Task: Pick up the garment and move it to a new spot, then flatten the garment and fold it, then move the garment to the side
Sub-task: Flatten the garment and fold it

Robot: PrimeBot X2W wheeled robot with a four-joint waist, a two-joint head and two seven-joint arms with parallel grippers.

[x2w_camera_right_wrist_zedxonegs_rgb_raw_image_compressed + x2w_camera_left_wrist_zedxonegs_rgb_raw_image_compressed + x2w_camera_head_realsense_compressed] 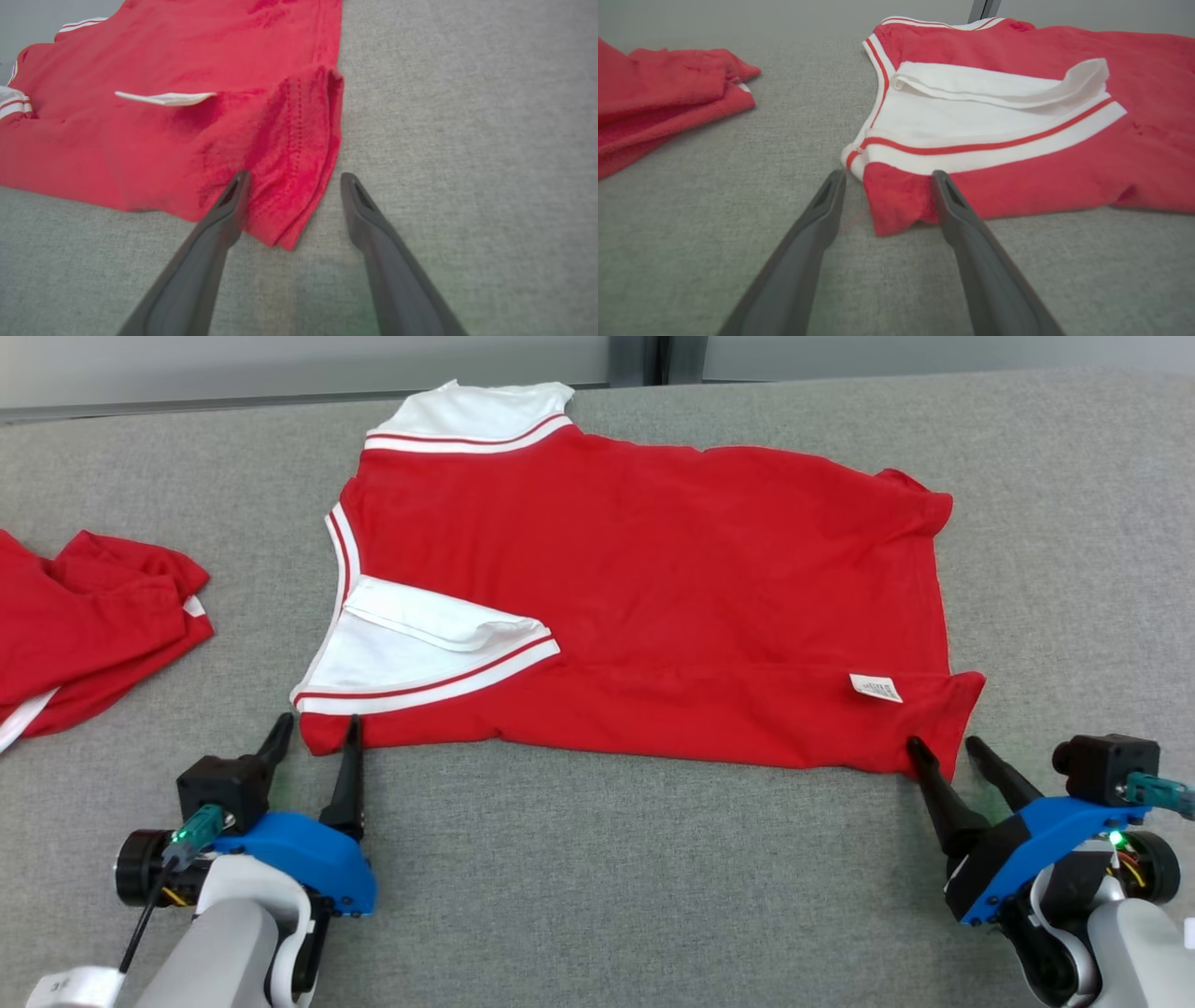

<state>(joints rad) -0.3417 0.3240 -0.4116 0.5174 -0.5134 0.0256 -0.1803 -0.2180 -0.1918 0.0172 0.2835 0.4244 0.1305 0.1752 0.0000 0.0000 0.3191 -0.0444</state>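
red garment (644, 588) lies spread flat on the grey table (597, 896). a white-trimmed sleeve is folded on top at its left end, and a white label (876, 687) shows near the right end. left gripper (318, 721): jaws wide apart, tips straddling the near left corner, nothing clamped. right gripper (942, 743): jaws wide apart, tips either side of the near right corner. second red garment (84, 625) lies crumpled at far left, well apart.
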